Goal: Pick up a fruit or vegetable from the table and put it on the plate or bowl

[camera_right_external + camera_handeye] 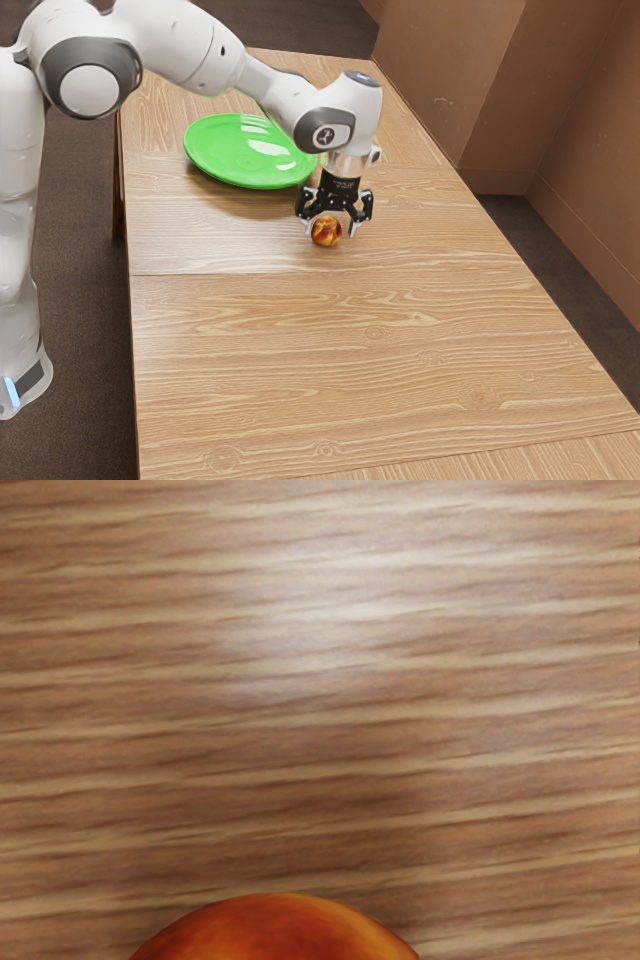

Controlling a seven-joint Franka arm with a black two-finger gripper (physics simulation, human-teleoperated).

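Note:
A small red-orange peach-like fruit lies on the wooden table, just in front of a green plate as the exterior view shows it. My gripper points straight down over the fruit. Its black fingers stand open, spread wider than the fruit, one on each side of its top, and neither touches it. In the wrist view the fruit is a rounded orange shape right under my hand, with wood grain around it.
The plate lies flat at the far end of the table, toward the exterior view's left of my hand. Brown walls rise beyond the table's right edge. Dark carpet surrounds the table.

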